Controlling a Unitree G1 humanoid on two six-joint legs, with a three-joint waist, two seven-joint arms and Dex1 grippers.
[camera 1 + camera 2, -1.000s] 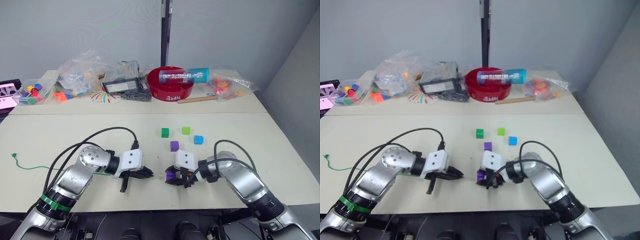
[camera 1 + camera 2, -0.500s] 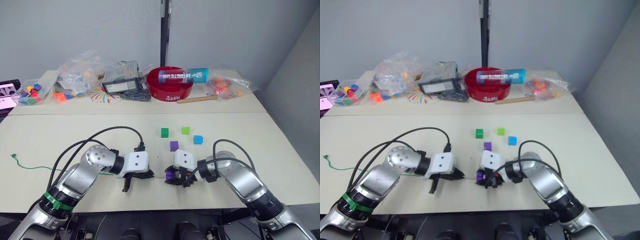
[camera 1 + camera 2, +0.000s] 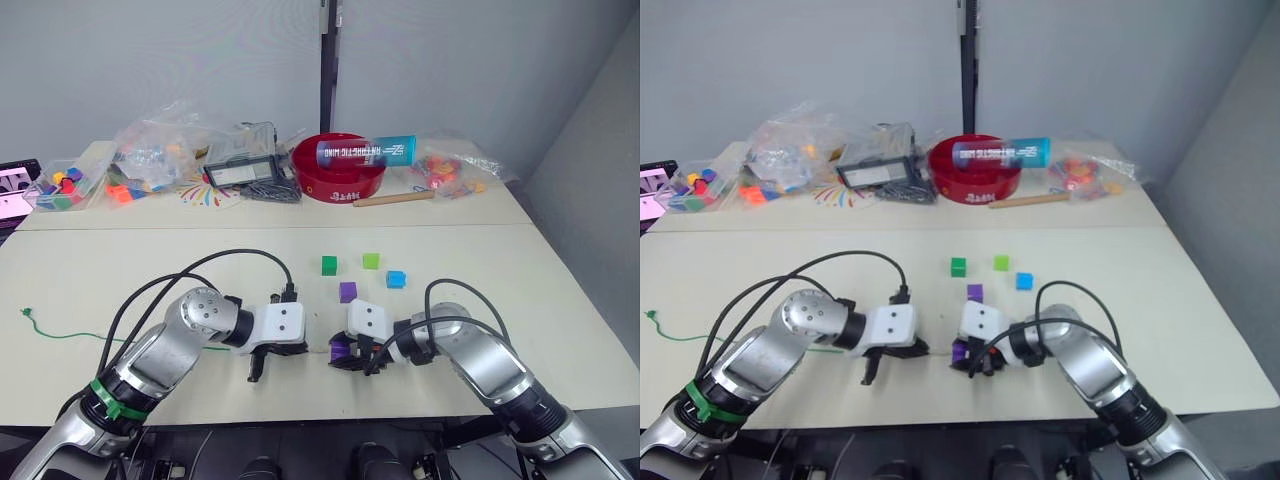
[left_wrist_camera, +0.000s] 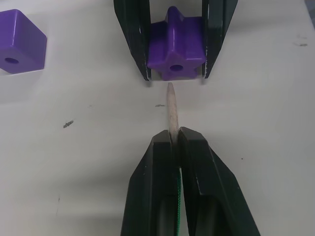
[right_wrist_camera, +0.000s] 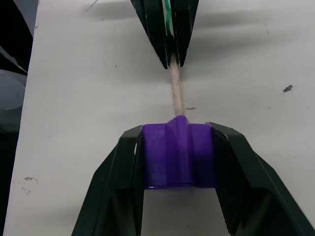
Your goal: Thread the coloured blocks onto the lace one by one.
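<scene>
Left gripper pinches lace tip; right gripper clamps purple block near table's front edge. Keep tip coaxial with hole, push straight.

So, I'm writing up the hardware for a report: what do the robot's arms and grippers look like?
Both arms are silver-grey metal with rounded joints and white wrist housings. Thick black cables loop over each forearm, and the left arm carries a green band. The left gripper and right gripper each have two tapering glossy black fingers.

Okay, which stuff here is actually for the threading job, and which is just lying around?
For the job:
- lace
- purple block held by right gripper
- loose blocks: purple, dark green, light green, blue

Lying about:
- red bowl
- bags of toy pieces
</scene>
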